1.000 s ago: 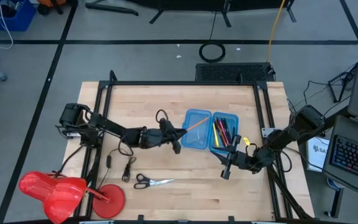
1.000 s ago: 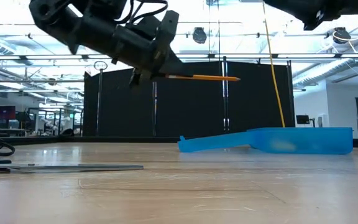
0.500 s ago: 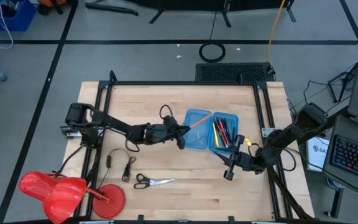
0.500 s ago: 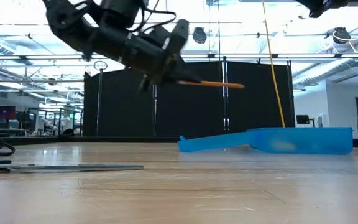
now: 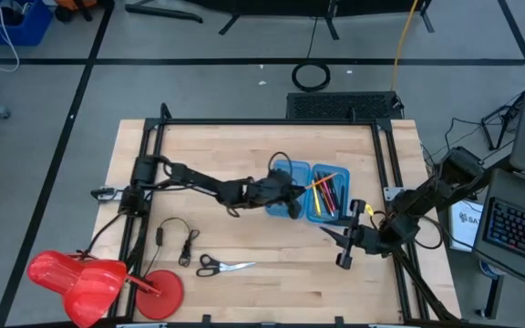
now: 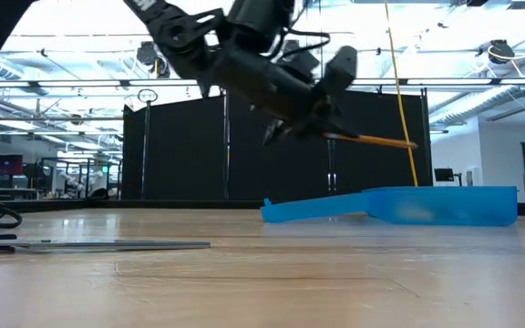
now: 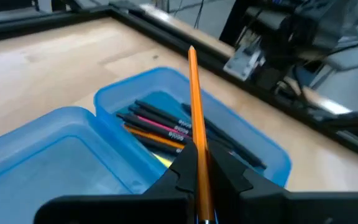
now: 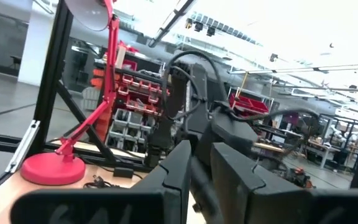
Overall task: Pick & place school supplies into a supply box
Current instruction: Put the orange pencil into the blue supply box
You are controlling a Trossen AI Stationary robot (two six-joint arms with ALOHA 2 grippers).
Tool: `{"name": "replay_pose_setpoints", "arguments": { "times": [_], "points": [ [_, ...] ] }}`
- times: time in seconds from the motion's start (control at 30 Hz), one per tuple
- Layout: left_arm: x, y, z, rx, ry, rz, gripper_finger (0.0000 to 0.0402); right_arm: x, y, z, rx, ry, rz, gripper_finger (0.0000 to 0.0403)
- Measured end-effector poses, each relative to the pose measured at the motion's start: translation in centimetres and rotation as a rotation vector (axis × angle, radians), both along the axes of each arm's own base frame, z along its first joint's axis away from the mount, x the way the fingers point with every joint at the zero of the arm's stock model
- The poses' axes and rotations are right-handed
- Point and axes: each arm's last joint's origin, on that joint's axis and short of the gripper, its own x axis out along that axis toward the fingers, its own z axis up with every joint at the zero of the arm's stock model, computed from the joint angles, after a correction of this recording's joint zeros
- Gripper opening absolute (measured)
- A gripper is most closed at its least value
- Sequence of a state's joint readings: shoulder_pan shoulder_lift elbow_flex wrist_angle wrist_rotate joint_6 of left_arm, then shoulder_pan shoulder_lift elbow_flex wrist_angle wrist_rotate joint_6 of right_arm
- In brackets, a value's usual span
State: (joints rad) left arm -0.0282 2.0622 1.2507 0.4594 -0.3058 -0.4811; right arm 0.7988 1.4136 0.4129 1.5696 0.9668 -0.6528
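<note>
The translucent blue supply box [image 5: 290,169] lies open on the table, and its right half [image 7: 272,152] holds pens, pencils and a pink marker [image 5: 326,193]. My left gripper [image 5: 292,189] hovers over the box, shut on an orange pencil [image 5: 315,185] whose tip reaches over the filled half. In the low view the pencil [image 6: 381,141] hangs well above the box [image 6: 427,205]. The black-handled scissors [image 5: 224,266] lie flat near the table's near edge. My right gripper [image 5: 340,248] waits near the box's near right corner, fingers slightly apart, holding nothing. My left gripper pinches the orange pencil at its rear end [image 7: 199,163] between the two fingers [image 7: 232,171]. The pencil runs forward along the fingers and sticks out past them toward the table's right. It is lifted clear above the box, tip slanting slightly down.
A looped black cable [image 5: 179,235] lies left of the scissors [image 6: 108,244]. A red desk lamp [image 5: 89,278] stands at the near left corner, also seen in the right wrist view [image 8: 55,168]. A black frame edges the table's left, far and right sides.
My left gripper has carried the pencil toward the table's right, from left of the box to above it, so the pencil's tip now reaches over the filled right half. The pencil has tipped slightly tip-down. My right gripper has drifted a little toward the near edge.
</note>
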Motion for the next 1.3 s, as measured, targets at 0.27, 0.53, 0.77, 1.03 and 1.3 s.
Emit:
{"name": "replay_pose_setpoints", "arguments": {
  "times": [0.27,0.53,0.77,1.03,1.3],
  "points": [
    [2.6,-0.6,-1.9,0.015,0.113,0.012,0.0018,0.0,0.0,0.0,-0.011,0.002,-0.002,0.0052],
    [2.8,-1.1,-2.9,-0.002,0.132,0.093,0.0018,0.0,0.0,0.0,-0.011,0.002,-0.002,0.0052],
    [2.9,-0.8,-2.6,-0.021,0.1,0.083,0.0018,0.0,0.0,0.0,0.002,-0.001,0.002,0.0052],
    [3.0,-0.7,-2.5,-0.049,0.065,0.097,0.0018,0.0,0.0,0.0,0.005,-0.001,0.002,0.0052],
    [3.1,-0.5,-2.3,-0.075,0.031,0.109,0.0018,0.0,0.0,0.0,0.005,0.0,-0.002,0.0052]
  ]
}}
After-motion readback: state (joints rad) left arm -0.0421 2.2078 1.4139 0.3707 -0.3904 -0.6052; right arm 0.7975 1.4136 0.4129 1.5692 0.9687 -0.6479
